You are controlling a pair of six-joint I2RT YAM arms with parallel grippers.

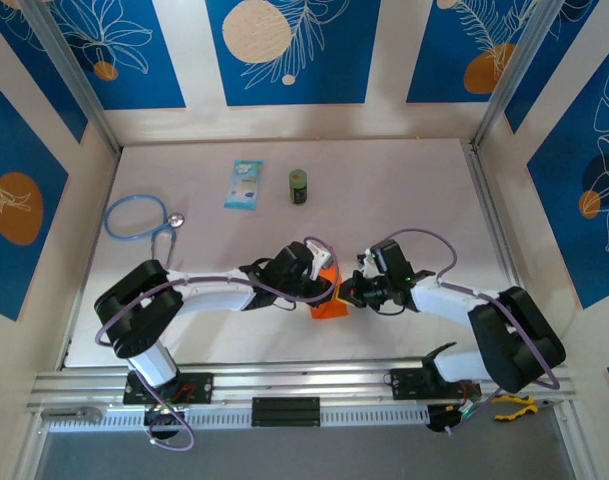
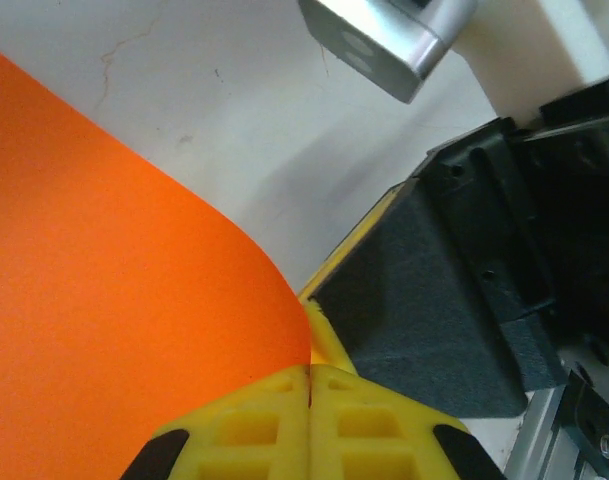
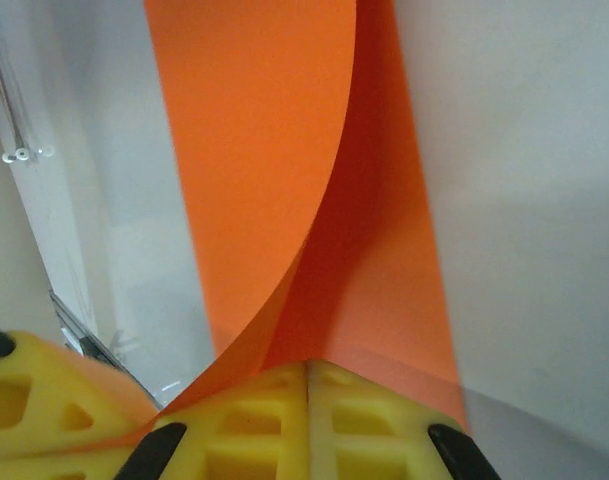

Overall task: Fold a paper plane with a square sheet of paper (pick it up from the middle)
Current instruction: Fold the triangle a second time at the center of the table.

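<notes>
Square sheet of paper sits low-centre in the top view, on the table between the two pincers, well apart from the green can and blue packet higher up the frame. Left gripper comes in from the left and right gripper from the right, their tips just beside each other across the orange patch. Both are clenched. In the left wrist view the yellow pads meet with no gap, and the sheet's curved edge runs down into their seam. In the right wrist view the pads are likewise pressed together, with two orange layers converging into them. You have a grip on the paper from each side, so neither arm is nearer. The relation to watch: from the right pincer the paper runs straight away, from bottom centre to the top of that frame. That is its long axis, with the upper layer bowed leftward over the darker lower one, so the fold is not yet pressed flat. No nose is formed, so you cannot say which way it points. Judgement: the coming crease should follow that axis.
</notes>
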